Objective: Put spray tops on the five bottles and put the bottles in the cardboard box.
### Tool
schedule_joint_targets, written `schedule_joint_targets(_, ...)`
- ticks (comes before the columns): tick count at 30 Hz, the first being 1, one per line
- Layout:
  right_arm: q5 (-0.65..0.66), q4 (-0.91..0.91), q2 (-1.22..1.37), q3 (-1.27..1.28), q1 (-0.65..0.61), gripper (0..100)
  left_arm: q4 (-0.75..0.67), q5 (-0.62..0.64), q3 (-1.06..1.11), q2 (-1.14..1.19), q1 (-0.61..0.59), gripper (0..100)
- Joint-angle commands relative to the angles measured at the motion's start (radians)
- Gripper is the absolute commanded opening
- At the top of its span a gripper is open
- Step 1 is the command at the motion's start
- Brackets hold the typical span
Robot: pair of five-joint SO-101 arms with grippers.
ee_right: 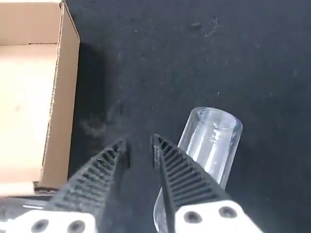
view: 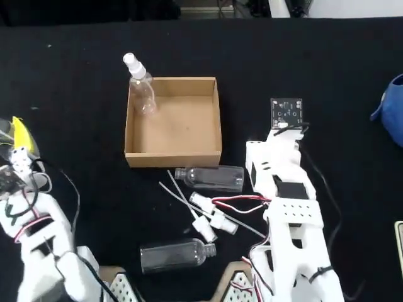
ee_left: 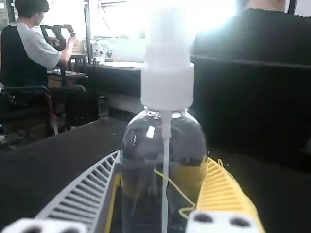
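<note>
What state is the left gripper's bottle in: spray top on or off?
On: a white spray top caps the bottle, its tube running inside.

Black counter (view: pixel 327 56). Plain tan cardboard box (view: pixel 173 157). The bottles (view: pixel 211 178) are clear, their spray tops (view: pixel 214 217) white. White arms (view: pixel 296 233) carry red and white wires (view: pixel 239 200). Left hand (ee_left: pixel 163 160): one yellow ridged finger, one white. Right hand (ee_right: pixel 141 145): black ridged fingers, white bases. A blue object (view: pixel 391 116)

The left hand (ee_left: pixel 164 160) grips a bottle (ee_left: pixel 146 138) between its fingers, while the right hand (ee_right: pixel 141 150) points down, fingers narrowly parted.
</note>
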Motion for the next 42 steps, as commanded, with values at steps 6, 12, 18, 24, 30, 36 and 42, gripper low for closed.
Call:
schedule_joint_targets(6,0.005,-0.025,-0.035,0.004,0.017,6.4,-0.219,-0.012,-0.193,0.338,-0.119,3)
schedule_joint_targets(12,0.005,-0.025,-0.035,0.004,0.017,6.4,-0.331,-0.012,-0.280,0.566,-0.202,3)
schedule_joint_targets(18,0.005,-0.025,-0.035,0.004,0.017,6.4,-0.508,-0.012,-0.363,0.813,-0.263,3)
schedule_joint_targets(24,0.005,-0.025,-0.035,0.004,0.017,6.4,-0.752,-0.012,-0.475,1.105,-0.303,3)
schedule_joint_targets(30,0.005,-0.025,-0.035,0.004,0.017,6.4,-0.784,-0.035,-0.578,1.307,-0.329,3)
schedule_joint_targets(36,0.005,-0.025,-0.035,0.004,0.017,6.4,-0.784,-0.087,-0.602,1.339,-0.334,3)
schedule_joint_targets(42,0.005,-0.026,-0.035,0.004,0.017,6.4,-0.783,-0.084,-0.601,1.347,-0.331,10)
